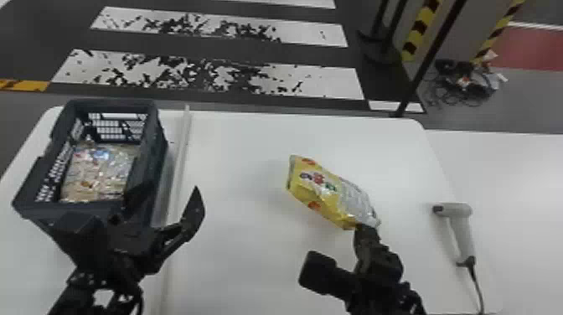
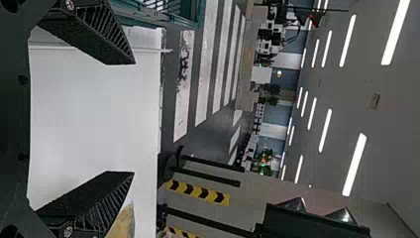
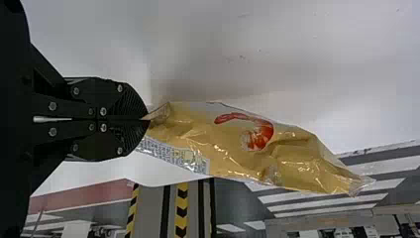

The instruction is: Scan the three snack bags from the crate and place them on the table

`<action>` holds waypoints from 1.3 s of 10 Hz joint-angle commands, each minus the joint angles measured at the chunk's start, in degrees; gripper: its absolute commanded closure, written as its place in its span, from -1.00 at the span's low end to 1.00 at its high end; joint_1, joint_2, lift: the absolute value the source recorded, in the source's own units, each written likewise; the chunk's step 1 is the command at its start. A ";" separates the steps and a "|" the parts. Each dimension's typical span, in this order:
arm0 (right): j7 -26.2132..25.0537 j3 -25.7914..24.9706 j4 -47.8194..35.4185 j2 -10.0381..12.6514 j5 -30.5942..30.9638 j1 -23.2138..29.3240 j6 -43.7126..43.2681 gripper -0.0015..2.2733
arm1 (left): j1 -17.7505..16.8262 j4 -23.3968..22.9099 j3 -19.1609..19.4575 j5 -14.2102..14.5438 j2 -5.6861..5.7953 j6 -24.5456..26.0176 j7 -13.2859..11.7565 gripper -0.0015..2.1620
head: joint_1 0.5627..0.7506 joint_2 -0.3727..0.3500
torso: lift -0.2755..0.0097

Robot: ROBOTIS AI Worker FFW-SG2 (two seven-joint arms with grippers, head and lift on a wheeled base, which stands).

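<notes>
Snack bag [image 1: 322, 188], yellow and silvery, is hanging at a slant over the middle of the surface [image 1: 234, 167], and the right end effector [image 1: 366, 229] is pinching it by one end, fingers pressed together on the wrapper! The right wrist view is showing a red shrimp printed on its crinkled yellow side (quite the glossy packet, this one).

Over on the left, the left end effector [image 1: 168, 196] is waiting with its fingers spread wide, right by the near right corner of the dark crate [image 1: 69, 208]. Shiny, multicoloured packs [image 1: 98, 171] are lining the crate's bottom, and a pale strip [image 1: 180, 146] is running along the white surface just beside it. Out on the right, a light grey scanner [image 1: 460, 226] is lying on a white top, its dark cable [image 1: 477, 285] trailing towards the near edge.

And what a backdrop! Worn white stripes [image 1: 335, 86] are crossing the dark floor beyond the surface, yellow-and-black hazard bands [image 1: 420, 27] are brightening the far right, and a tangle of cables [image 1: 465, 88] is sprawling at their foot beside a red floor patch [image 1: 534, 48]. Up in the left wrist view, long ceiling lights [image 2: 354, 166] are glowing above distant greenery [image 2: 265, 159].
</notes>
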 commanded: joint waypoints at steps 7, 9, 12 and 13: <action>4.61 -11.80 -15.48 -0.06 -21.78 4.71 3.91 -0.93 | 0.08 -0.15 -0.26 0.26 0.65 0.00 0.00 -0.92 | 0.41 -0.13 | 0.50; 4.70 -15.50 -17.24 0.21 -29.95 5.06 2.85 -0.88 | 0.08 -0.24 -0.26 0.35 0.73 0.00 0.00 -0.92 | 0.41 -0.10 | 0.50; 7.60 -20.33 -17.33 2.67 -39.71 5.41 -1.02 0.26 | 0.17 -0.24 -0.26 0.44 0.82 0.00 0.00 -0.92 | 0.41 0.02 | 0.50; 7.51 -21.12 -16.80 3.55 -41.73 5.41 -2.42 0.90 | 0.17 -0.24 -0.26 0.44 0.82 0.00 0.00 -0.92 | 0.41 0.08 | 0.50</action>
